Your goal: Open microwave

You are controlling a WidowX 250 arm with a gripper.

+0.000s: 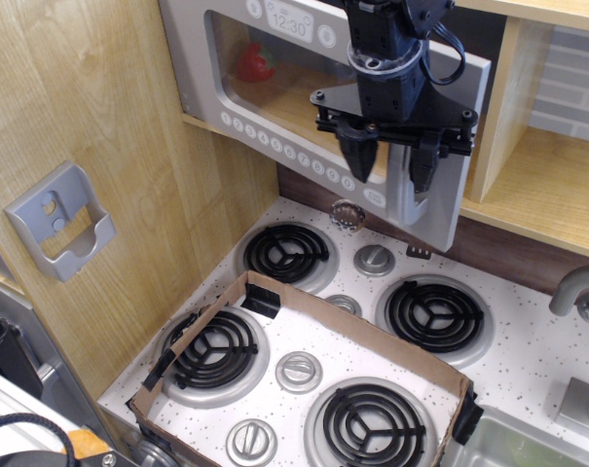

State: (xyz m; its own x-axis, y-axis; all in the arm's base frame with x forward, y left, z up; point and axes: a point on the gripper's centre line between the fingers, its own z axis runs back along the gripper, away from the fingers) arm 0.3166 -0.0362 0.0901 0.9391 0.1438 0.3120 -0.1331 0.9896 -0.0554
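The grey toy microwave (275, 107) sits on the wooden shelf at the top. Its window door stands partly swung out toward me, hinged on the left. My black gripper (389, 165) hangs in front of the door's right end, fingers pointing down and spread apart. The right finger (421, 170) sits at the silver loop handle (417, 206); the left finger (357, 156) is over the window. I cannot see a clamp on the handle. A red item (255, 60) shows inside through the window.
Below is a toy stove with black coil burners (286, 251) and a cardboard frame (352, 329) lying over the front ones. A grey bracket (60, 222) hangs on the left wooden wall. A faucet (578, 287) and sink (528, 443) are at the right. A ladle (348, 212) hangs under the shelf.
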